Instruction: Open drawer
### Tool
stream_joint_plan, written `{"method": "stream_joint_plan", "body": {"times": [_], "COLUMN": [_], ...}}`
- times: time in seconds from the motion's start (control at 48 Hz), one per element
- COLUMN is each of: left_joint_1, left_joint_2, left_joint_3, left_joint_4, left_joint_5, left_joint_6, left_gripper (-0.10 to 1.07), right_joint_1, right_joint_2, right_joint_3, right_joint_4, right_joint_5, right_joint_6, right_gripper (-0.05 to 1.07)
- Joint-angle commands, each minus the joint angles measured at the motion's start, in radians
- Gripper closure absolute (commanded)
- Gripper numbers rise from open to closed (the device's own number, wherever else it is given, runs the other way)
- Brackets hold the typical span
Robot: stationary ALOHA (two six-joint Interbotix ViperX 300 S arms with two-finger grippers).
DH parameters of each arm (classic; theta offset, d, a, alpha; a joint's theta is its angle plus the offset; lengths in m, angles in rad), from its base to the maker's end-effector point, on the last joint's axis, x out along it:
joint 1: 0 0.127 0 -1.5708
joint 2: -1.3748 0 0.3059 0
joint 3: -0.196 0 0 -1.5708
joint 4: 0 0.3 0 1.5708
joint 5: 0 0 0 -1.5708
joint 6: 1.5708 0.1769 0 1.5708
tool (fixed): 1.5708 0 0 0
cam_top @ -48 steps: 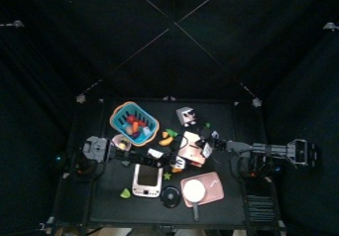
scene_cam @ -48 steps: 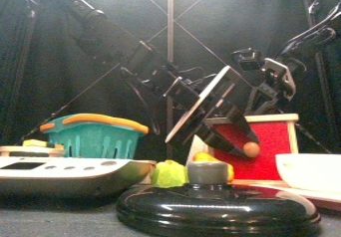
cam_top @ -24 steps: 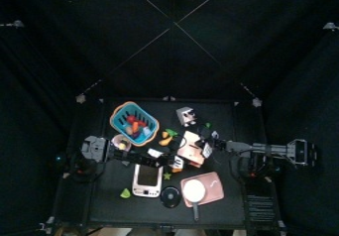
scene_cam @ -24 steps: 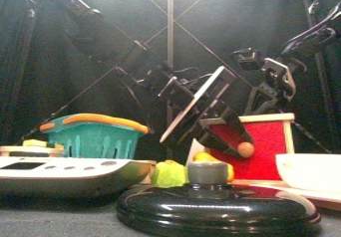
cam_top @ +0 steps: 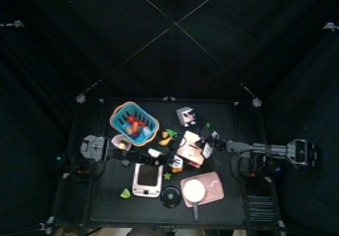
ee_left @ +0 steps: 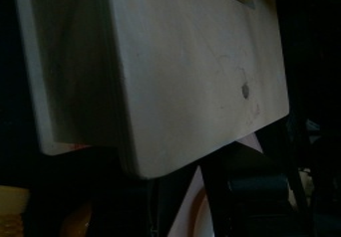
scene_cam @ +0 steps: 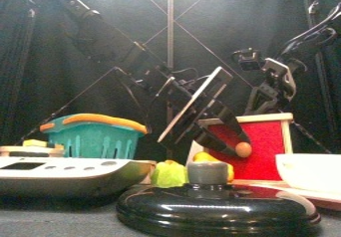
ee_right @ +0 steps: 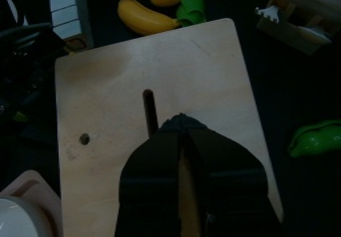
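The drawer unit is a pale wooden box (cam_top: 196, 151) in the middle of the table, with a red front and a round orange knob (scene_cam: 245, 149). In the front view the plate on my left gripper stands tilted up on edge. My right gripper (ee_right: 184, 126) has its jaws together, tips against the box's flat face (ee_right: 107, 92) next to a dark slot (ee_right: 150, 107). It hangs above the red front in the front view (scene_cam: 266, 82). The left wrist view is filled by the wooden side (ee_left: 173, 72). My left gripper (cam_top: 157, 153) is close against the box.
A teal basket (scene_cam: 94, 136) with an orange rim stands at the left. A white scale (scene_cam: 67, 171), a black lid (scene_cam: 213, 206) and a white bowl (scene_cam: 309, 169) lie along the front. A banana (ee_right: 144, 17) and green toy food (ee_right: 313, 139) lie beside the box.
The plate on my left gripper has shifted a little left in the front view. The arms have hardly moved.
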Motion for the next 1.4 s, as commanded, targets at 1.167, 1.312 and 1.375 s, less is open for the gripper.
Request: {"method": "stream_joint_plan", "body": {"times": [1.167, 1.312, 1.375], "left_joint_1": [-0.107, -0.120, -0.127], "left_joint_2": [-0.058, -0.060, -0.060], "left_joint_3": [0.091, 0.095, 0.095], "left_joint_4": [-0.075, -0.083, -0.091], "left_joint_5": [0.092, 0.092, 0.092], "left_joint_6": [0.003, 0.002, 0.003], "left_gripper": [0.45, 0.45, 0.45], "right_joint_1": [0.000, -0.002, -0.002], "right_joint_2": [0.012, 0.012, 0.012], "right_joint_3": [0.015, 0.018, 0.018], "right_joint_4": [0.005, 0.003, 0.005], "right_joint_5": [0.014, 0.014, 0.012], "right_joint_6": [0.000, 0.000, 0.002], "right_gripper": [0.74, 0.74, 0.74]}}
